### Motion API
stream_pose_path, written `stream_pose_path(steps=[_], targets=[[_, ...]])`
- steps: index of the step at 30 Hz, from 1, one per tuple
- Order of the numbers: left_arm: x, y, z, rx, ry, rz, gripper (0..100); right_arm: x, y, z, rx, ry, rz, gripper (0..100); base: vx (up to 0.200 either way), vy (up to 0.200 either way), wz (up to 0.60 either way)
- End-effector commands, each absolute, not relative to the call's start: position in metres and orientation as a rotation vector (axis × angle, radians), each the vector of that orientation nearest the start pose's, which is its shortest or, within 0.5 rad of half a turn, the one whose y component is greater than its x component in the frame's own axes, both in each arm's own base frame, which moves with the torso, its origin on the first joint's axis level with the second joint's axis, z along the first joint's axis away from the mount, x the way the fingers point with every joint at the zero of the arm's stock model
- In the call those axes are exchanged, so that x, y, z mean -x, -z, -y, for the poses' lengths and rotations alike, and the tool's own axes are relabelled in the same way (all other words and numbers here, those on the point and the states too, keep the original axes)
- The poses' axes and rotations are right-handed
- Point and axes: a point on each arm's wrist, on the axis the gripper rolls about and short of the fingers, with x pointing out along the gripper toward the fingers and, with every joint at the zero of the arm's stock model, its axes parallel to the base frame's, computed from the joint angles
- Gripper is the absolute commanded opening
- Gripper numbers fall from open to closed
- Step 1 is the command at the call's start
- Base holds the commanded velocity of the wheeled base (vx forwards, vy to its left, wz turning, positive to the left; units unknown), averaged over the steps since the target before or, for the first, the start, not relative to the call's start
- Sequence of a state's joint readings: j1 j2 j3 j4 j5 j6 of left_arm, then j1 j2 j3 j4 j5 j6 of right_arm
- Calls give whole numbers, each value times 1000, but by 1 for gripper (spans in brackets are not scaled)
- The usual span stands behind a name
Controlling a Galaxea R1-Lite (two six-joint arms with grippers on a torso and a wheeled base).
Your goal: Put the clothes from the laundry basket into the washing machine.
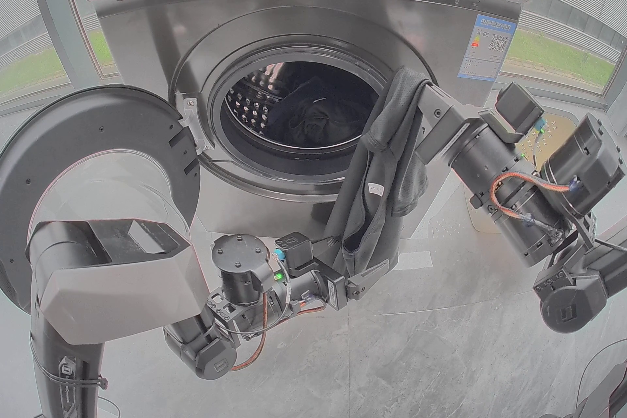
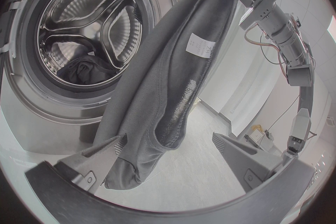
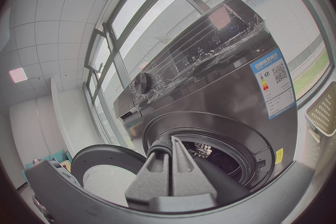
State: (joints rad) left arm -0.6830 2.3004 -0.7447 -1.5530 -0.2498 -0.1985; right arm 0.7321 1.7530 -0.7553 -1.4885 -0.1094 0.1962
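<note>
Pale grey marbled floor [image 1: 424,341] lay under daylight from tall windows [image 3: 140,18]; a white tiled ceiling [image 3: 52,0] carried 1 lit panel [image 3: 17,75], and green grass [image 1: 562,57] showed outside.

grey marbled floor [image 1: 405,347] here, glossy tiles with faint seams. the washing machine [image 1: 307,8] stands squarely on it, its round door [image 1: 85,151] swung wide open to its left. just beside the machine's right side sits the perforated laundry basket [image 3: 322,112]. a pale strip [image 1: 418,259] lies flat just before the machine's front.
</note>
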Motion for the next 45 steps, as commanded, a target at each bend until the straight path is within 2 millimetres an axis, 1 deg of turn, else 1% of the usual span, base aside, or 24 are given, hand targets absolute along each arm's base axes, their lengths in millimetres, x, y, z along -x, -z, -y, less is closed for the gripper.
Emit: stream_pose_path(steps=[1,5,7,10,13,14,18,24,26,28,31,35,37,38,39,43,45], targets=[[-292,-47,247,183,935,-94,100,-230,-232,-204,-387,-656,386,0,0,0,0],[-296,-43,251,185,931,-93,100,-230,-232,-204,-387,-656,386,0,0,0,0],[-302,-42,256,192,930,-77,100,-230,-232,-204,-387,-656,386,0,0,0,0],[-307,-41,260,195,926,-63,100,-229,-233,-203,-388,-655,388,0,0,0,0],[-309,-37,260,192,903,-65,100,-229,-234,-203,-389,-655,391,0,0,0,0],[-309,-36,260,191,901,-68,0,-229,-234,-203,-390,-655,392,0,0,0,0],[-309,-32,261,191,900,-75,0,-229,-235,-203,-390,-655,394,0,0,0,0],[-317,-43,257,204,885,-33,0,-228,-236,-202,-392,-655,398,0,0,0,0],[-319,-47,253,205,875,-26,0,-227,-237,-202,-393,-655,399,0,0,0,0],[-320,-57,244,209,856,-7,0,-227,-237,-201,-393,-655,399,0,0,0,0],[-313,-71,231,208,842,2,0,-227,-237,-201,-392,-654,398,0,0,0,0],[-285,-88,207,196,846,-31,0,-229,-237,-199,-389,-645,398,0,0,0,0],[-274,-94,192,191,843,-44,0,-228,-237,-199,-390,-648,399,0,0,0,0],[-272,-96,190,190,845,-43,0,-228,-237,-199,-390,-648,399,0,0,0,0],[-262,-101,179,188,845,-53,0,-229,-237,-199,-391,-648,401,0,0,0,0],[-231,-117,153,173,833,-48,0,-230,-237,-197,-391,-641,401,0,0,0,0],[-220,-121,140,172,807,-45,0,-226,-238,-195,-393,-646,404,0,0,0,0]])
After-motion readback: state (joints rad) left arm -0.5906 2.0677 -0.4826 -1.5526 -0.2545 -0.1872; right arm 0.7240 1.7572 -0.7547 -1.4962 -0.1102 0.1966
